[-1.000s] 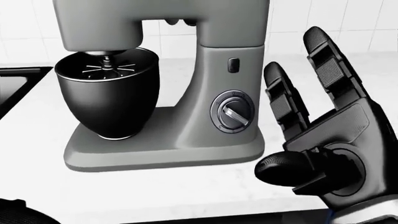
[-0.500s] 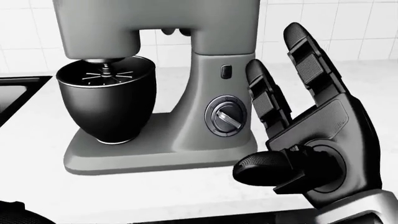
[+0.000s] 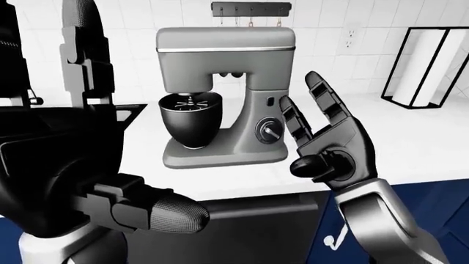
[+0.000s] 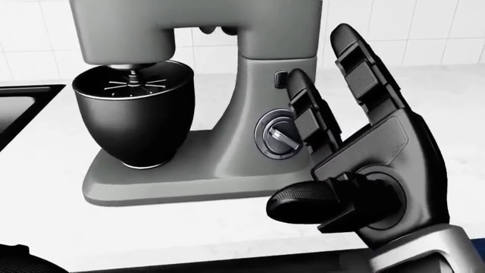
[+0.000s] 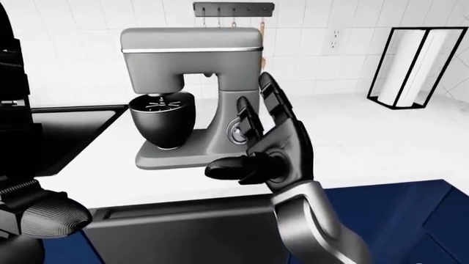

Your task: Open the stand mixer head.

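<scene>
A grey stand mixer (image 3: 253, 110) stands on the white counter (image 3: 418, 143). Its head (image 3: 226, 49) is down over the black bowl (image 3: 191, 118), and a round dial (image 4: 274, 136) sits on its column. My right hand (image 4: 314, 114) is raised beside the column, right of the mixer, fingers spread and open with the thumb out. In the head view its fingers (image 4: 307, 116) overlap the dial's right edge; I cannot tell whether they touch. My left hand (image 3: 95, 137) is close to the camera at the left, open, fingers upright, holding nothing.
A black-framed paper towel holder (image 3: 425, 66) stands at the counter's right. A dark sink edge (image 4: 19, 108) lies left of the mixer. A hook rail (image 3: 250, 7) and an outlet (image 3: 349, 37) hang on the tiled wall. Blue cabinets (image 3: 440, 203) sit below the counter.
My right hand has moved left toward the mixer's column and a little up, now covering part of the dial. The mixer head has not moved.
</scene>
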Motion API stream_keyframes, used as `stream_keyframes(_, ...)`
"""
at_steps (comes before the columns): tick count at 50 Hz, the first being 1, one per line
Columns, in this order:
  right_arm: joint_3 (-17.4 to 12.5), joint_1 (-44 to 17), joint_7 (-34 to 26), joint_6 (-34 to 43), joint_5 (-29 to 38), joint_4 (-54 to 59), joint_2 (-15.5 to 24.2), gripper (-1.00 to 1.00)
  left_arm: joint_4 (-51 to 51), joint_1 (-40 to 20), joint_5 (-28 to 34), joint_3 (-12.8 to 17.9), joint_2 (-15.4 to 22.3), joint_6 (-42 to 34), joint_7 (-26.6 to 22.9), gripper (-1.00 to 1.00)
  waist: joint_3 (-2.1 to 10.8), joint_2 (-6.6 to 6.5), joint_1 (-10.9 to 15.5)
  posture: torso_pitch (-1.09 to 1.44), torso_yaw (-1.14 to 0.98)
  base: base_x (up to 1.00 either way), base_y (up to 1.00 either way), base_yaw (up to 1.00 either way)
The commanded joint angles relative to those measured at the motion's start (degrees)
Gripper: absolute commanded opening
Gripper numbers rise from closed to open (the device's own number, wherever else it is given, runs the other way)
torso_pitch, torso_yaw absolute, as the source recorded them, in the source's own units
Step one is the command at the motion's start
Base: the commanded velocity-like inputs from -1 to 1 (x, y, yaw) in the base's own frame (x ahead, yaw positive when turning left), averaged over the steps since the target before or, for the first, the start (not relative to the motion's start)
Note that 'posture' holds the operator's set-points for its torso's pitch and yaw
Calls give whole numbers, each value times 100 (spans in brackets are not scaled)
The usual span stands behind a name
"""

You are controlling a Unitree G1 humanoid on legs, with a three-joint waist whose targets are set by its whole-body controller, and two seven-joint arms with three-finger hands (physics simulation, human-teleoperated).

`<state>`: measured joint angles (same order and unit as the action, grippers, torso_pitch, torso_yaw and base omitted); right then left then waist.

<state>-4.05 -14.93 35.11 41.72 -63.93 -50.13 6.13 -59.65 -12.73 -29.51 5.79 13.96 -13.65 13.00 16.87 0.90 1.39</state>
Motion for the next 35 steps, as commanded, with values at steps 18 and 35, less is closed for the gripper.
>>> stream_keyframes(18,68,-99,-193,-80,221,-2,-109,100,-35,-103,73,43,-63,5,-86,100,4,-17,16,-41,0,0,0,0)
stream_keyframes(35,116,-106,-336,-68,396,81,-197,100,-35,-94,88,23,-75,15,-80,100,8,-18,6,-41,0,0,0,0)
